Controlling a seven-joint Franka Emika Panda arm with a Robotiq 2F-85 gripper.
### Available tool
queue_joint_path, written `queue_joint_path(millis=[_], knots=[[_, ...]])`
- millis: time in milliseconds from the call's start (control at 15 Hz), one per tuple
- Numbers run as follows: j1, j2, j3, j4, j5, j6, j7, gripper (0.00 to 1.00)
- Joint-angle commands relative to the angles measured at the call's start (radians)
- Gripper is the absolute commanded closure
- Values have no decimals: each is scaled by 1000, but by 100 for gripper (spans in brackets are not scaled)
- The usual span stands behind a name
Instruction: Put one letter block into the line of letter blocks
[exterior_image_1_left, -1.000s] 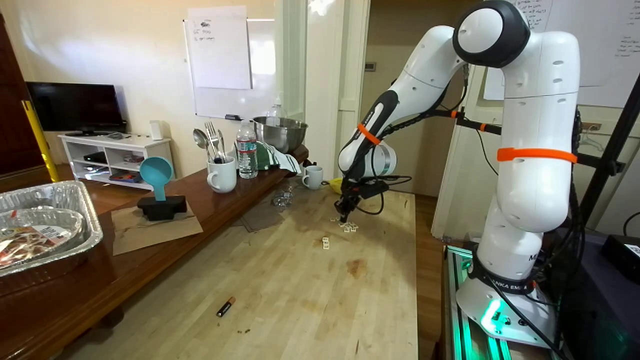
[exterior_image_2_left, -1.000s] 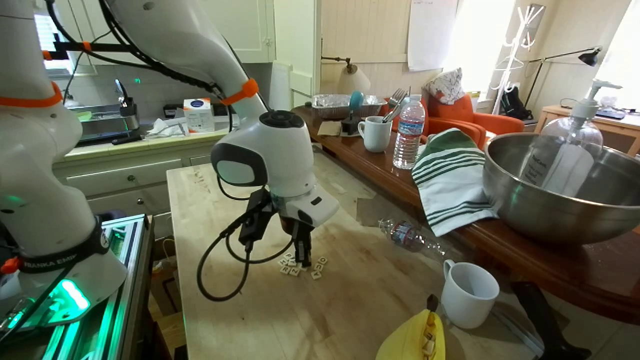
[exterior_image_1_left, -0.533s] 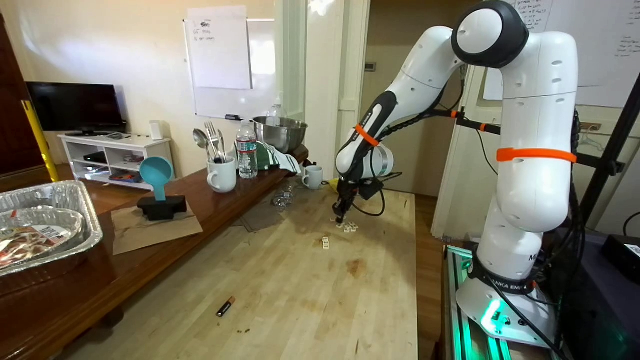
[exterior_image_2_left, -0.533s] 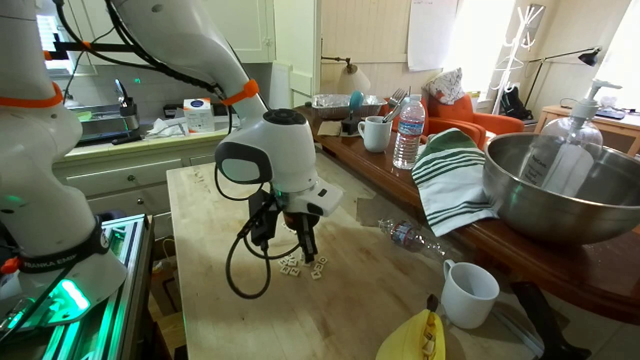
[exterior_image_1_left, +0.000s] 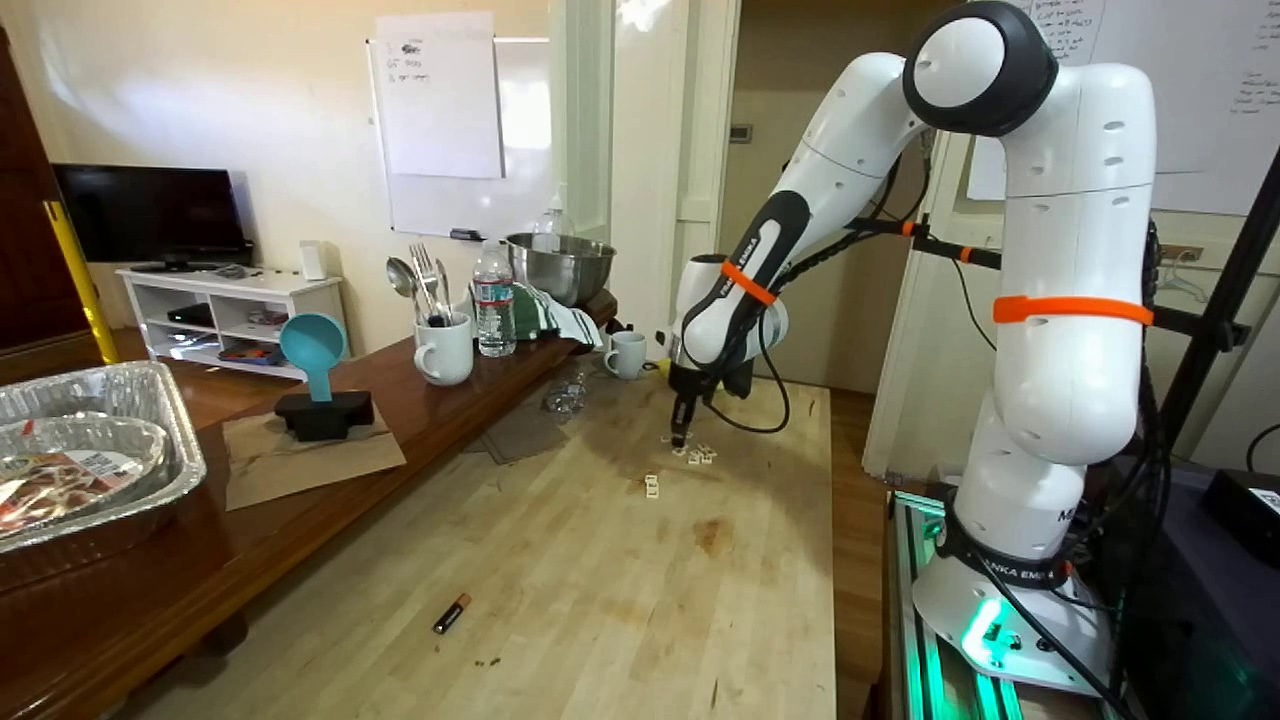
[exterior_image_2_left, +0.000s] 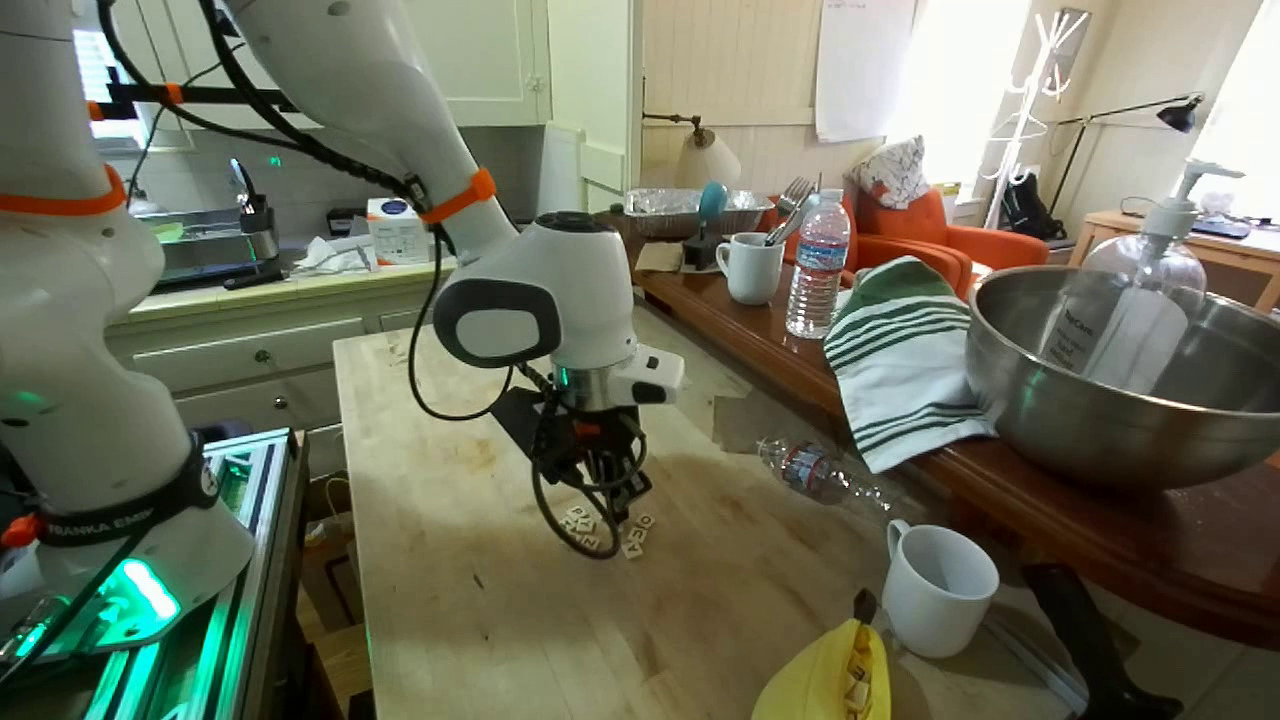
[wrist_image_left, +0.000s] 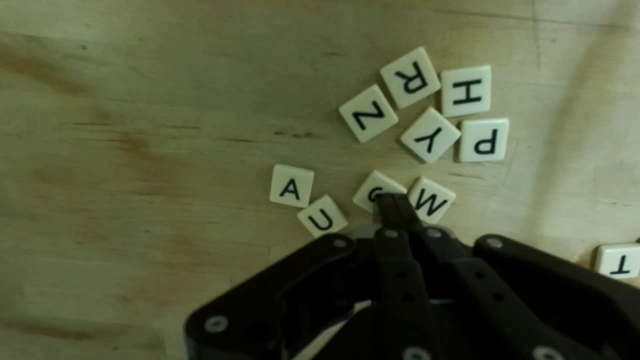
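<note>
I see the gripper (wrist_image_left: 391, 201), fingers pressed together, tips over a partly covered letter tile (wrist_image_left: 375, 186) beside the W tile (wrist_image_left: 432, 200); the short line of letter tiles (exterior_image_1_left: 652, 486) sits apart on the tabletop (exterior_image_1_left: 600, 600).

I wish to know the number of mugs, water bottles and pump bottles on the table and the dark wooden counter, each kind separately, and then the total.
White mugs: 2, one holding cutlery
Water bottles: 2, one upright, one lying
Pump bottle: 1, in the metal bowl
Total: 5
</note>
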Motion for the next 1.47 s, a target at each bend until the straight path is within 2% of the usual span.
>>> queue_joint_path(millis=[0, 267, 667, 1067, 1400], knots=[[-23, 31, 8, -1, -97, -13, -20, 100], [-48, -40, 37, -17, -51, -56, -39, 100], [-65, -108, 36, -28, 50, -83, -3, 100], [-43, -81, 3, -6, 92, -166, 234, 100], [-44, -75, 13, -8, 217, -126, 361, 100]])
